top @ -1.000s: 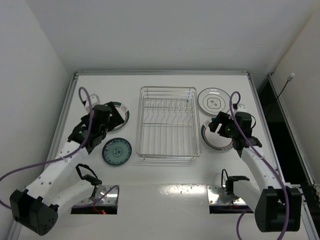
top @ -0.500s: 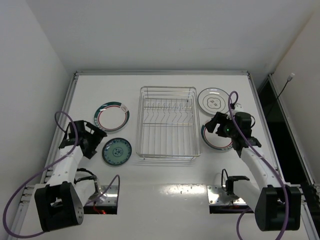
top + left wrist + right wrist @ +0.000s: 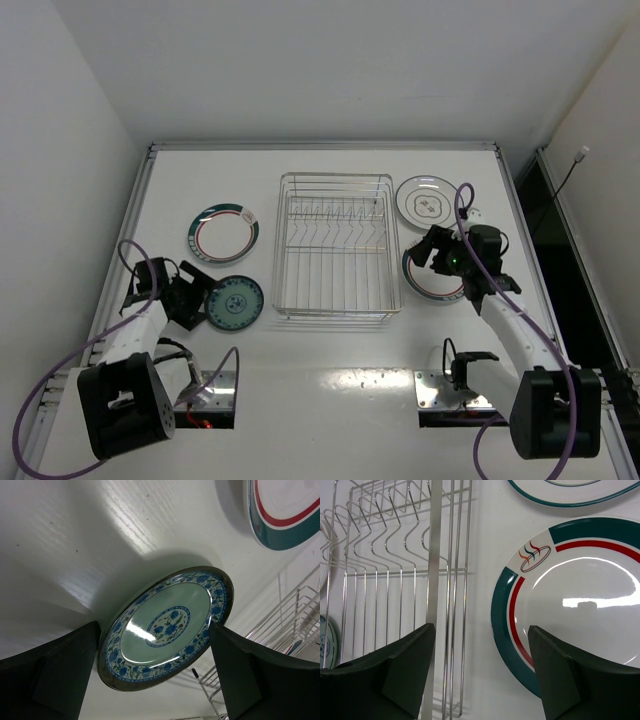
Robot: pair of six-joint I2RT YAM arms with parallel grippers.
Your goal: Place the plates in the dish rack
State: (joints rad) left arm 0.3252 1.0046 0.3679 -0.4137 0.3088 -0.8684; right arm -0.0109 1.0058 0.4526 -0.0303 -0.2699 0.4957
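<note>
The small teal-blue plate (image 3: 234, 302) lies flat on the table left of the dish rack (image 3: 335, 245). My left gripper (image 3: 203, 302) is open at its left edge. In the left wrist view the teal plate (image 3: 165, 625) sits between my spread fingers (image 3: 50, 680), and the gripper (image 3: 155, 685) holds nothing. A banded plate (image 3: 223, 234) lies behind it. My right gripper (image 3: 428, 254) is open over the left rim of the other banded plate (image 3: 436, 282), which also shows in the right wrist view (image 3: 580, 595). The white plate with the grey motif (image 3: 428, 201) lies behind that. The rack holds no plates.
The rack's wire side and tines (image 3: 395, 555) fill the left of the right wrist view, close to my right gripper (image 3: 480, 680). Walls close in the table at the back and left. Two mounting plates (image 3: 445, 390) sit at the near edge.
My left arm has drawn back from over the left banded plate and come down to the teal plate's left edge. The right arm has barely moved.
</note>
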